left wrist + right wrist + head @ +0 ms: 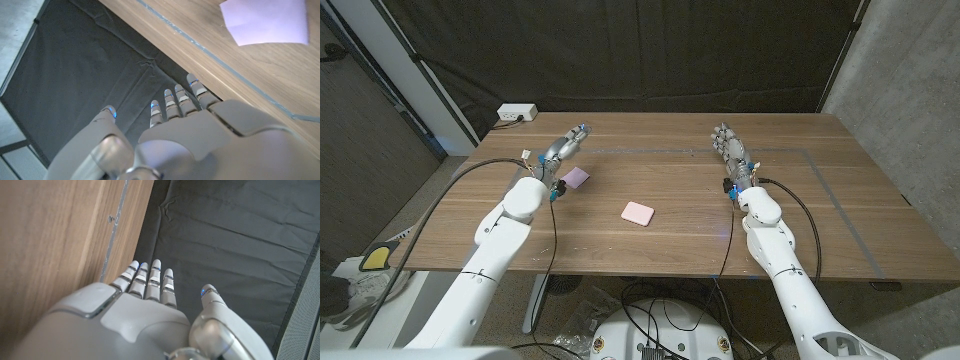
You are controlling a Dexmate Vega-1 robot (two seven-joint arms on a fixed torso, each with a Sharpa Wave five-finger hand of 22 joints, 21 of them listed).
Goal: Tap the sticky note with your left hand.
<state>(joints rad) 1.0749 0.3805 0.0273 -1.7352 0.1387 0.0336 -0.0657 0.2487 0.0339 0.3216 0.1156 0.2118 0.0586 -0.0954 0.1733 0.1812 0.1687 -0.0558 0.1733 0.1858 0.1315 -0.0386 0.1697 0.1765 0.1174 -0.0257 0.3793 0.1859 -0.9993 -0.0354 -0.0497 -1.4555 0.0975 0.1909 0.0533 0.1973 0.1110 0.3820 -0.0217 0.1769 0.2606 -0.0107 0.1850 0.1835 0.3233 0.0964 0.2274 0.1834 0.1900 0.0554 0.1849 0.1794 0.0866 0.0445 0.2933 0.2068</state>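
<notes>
Two paper squares are seen on the surface, and the lilac sticky note point(577, 177), just beside the empty, spread-fingered left robot hand point(563, 146) toward the left edge, is judged thin, light and easily shifted, so a gentle fingertip tap at its middle is advised.

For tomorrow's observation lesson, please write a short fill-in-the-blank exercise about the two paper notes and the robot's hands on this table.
1. The pink sticky note lies near the middle of the ____ table.
2. The note beside the left hand is ____ in colour.
3. The right hand holds ____.
4. The wall behind the table is hung with a ____ curtain.

Missing words: wooden; purple; nothing; black
</notes>
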